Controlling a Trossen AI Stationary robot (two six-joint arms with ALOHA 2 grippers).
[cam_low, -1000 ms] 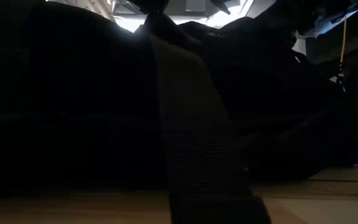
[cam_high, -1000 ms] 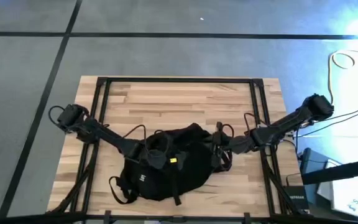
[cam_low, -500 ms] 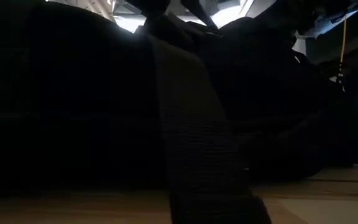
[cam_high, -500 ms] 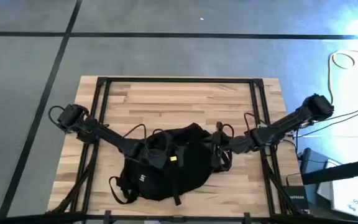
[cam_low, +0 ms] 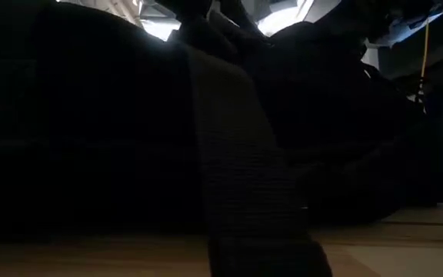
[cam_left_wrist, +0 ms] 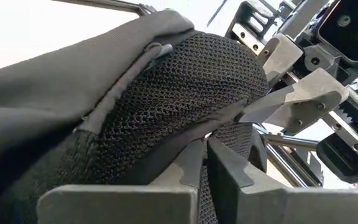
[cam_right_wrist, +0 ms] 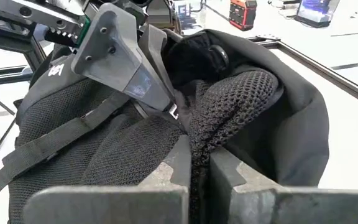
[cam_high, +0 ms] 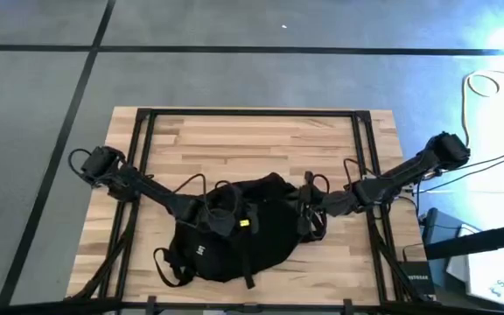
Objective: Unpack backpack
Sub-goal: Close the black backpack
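On the wooden table, almost nothing is changing: I'm keeping both grippers pinching the backpack. The left gripper is clamping a small zipper pull and the right gripper mesh fabric, so the unpacking is stalling at the opening.

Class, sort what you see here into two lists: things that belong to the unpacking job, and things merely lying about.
Belonging to the job:
- backpack, black, on the wooden table
- left gripper, shut on the backpack's zipper pull
- right gripper, shut on the backpack's mesh

Lying about:
- white cable, coiled on the floor beyond the table's right edge
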